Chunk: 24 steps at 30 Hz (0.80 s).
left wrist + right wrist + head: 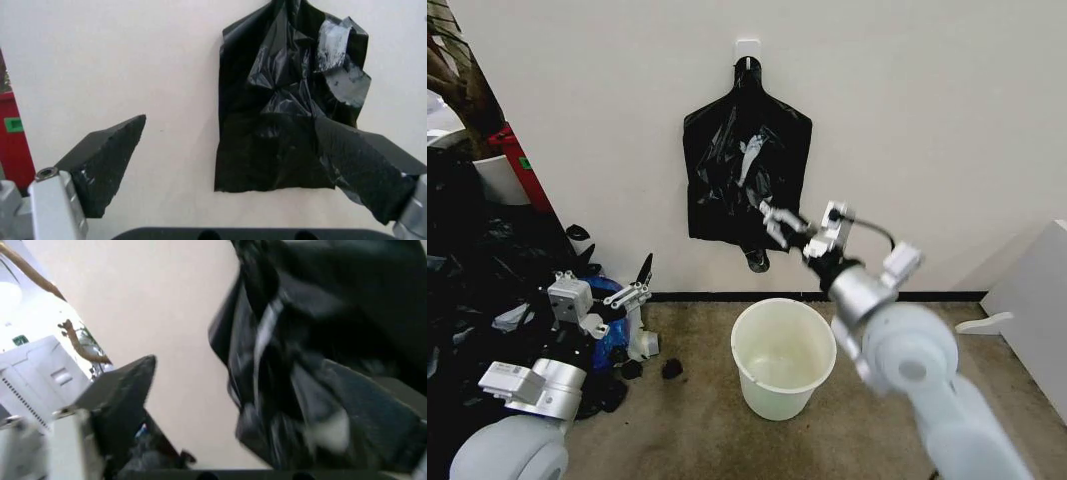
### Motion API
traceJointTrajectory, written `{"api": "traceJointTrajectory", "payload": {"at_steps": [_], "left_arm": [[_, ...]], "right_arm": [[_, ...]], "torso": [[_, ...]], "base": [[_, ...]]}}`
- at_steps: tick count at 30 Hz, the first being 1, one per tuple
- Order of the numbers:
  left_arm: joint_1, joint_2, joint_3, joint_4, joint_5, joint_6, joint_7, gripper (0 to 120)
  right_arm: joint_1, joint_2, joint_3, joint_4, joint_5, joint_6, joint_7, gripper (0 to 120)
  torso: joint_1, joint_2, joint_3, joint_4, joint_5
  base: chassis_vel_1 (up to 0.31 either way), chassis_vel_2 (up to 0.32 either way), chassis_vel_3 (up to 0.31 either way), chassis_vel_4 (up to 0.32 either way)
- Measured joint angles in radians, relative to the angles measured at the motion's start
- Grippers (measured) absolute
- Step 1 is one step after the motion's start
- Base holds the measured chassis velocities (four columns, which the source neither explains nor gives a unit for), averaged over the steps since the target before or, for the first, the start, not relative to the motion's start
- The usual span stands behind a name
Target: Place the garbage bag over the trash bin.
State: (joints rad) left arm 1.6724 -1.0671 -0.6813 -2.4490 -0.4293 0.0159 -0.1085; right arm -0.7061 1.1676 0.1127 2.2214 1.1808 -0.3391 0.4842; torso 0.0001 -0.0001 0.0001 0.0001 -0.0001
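Note:
The trash bin (777, 405), a round white bucket, stands open and bare on the floor by the wall. Above it a black shield-shaped bag pack (727, 190) hangs from a wall hook (747, 47), its glossy front crinkled. More garbage bags are in view at the left. My right gripper (779, 225) is raised against the pack's lower right part, open; in the right wrist view the pack (320, 315) lies close ahead, behind the open right gripper (247, 410). My left gripper (612, 270) hovers low at the left, open, and faces the pack (280, 125) from farther off.
A big heap of black and blue bags (487, 270) fills the floor at the left, with a red object (522, 165) and a white pot (497, 180) behind it. White box-shaped furniture (1037, 300) stands at the right. Bare floor surrounds the bucket.

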Motion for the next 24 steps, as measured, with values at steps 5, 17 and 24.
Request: {"api": "traceJointTrajectory", "payload": {"at_steps": [5,17,24], "left_arm": [[0.018,-0.015,-0.005,-0.013,0.012,-0.001,0.002,100],[0.042,-0.040,-0.009,-0.030,0.035,-0.005,0.010,100],[0.051,-0.044,-0.010,-0.035,0.038,-0.005,0.016,100]], "right_arm": [[0.102,0.028,-0.036,-0.076,0.008,-0.001,0.024,100],[0.191,0.112,-0.082,-0.195,0.039,-0.003,0.108,100],[0.209,0.149,-0.084,-0.244,0.050,-0.001,0.122,98]], "torso": [[0.000,0.000,0.000,0.0000,0.0000],[0.000,0.000,0.000,-0.0001,-0.0001],[0.000,0.000,0.000,-0.0001,0.0000]], "base": [[0.000,0.000,0.000,0.000],[0.000,0.000,0.000,0.000],[0.000,0.000,0.000,0.000]]}}
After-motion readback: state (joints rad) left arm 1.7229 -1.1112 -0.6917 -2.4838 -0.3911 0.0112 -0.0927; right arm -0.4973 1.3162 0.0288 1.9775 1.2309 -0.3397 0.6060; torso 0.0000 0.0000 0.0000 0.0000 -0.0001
